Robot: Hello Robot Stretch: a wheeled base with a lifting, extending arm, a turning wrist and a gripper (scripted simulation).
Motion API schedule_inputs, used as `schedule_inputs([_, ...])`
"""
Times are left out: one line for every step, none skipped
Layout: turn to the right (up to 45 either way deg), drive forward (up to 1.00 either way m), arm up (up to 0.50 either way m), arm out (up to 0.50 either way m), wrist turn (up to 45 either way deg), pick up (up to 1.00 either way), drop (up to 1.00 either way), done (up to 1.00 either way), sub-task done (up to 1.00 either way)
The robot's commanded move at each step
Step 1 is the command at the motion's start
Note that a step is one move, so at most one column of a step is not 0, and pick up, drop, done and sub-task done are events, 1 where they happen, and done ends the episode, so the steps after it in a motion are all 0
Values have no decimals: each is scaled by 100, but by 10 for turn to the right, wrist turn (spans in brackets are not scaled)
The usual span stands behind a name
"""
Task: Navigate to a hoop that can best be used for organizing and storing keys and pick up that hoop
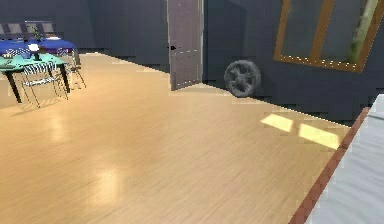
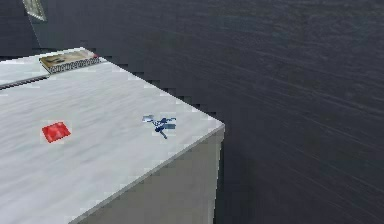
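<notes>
A small blue and silver thing (image 2: 159, 124) lies on a white counter top (image 2: 100, 150) near its corner in the arm side view; its shape is too small to name for sure. A little way to the left of it on the same top lies a flat red square (image 2: 56, 131).
A book-like thing (image 2: 70, 60) rests at the counter's far end. In the forward view wooden floor (image 1: 150, 150) stretches ahead to a grey open door (image 1: 186, 45), a round dark wheel-like thing (image 1: 241, 78), a window (image 1: 330, 35), and a teal table with wire chairs (image 1: 40, 70). A white counter edge (image 1: 355, 180) runs along the right.
</notes>
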Motion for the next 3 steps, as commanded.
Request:
schedule_inputs([0, 0, 50, 0, 0, 0, 0, 0, 0])
schedule_inputs([0, 0, 38, 0, 0, 0, 0, 0, 0])
schedule_inputs([0, 0, 0, 14, 0, 0, 0, 0, 0])
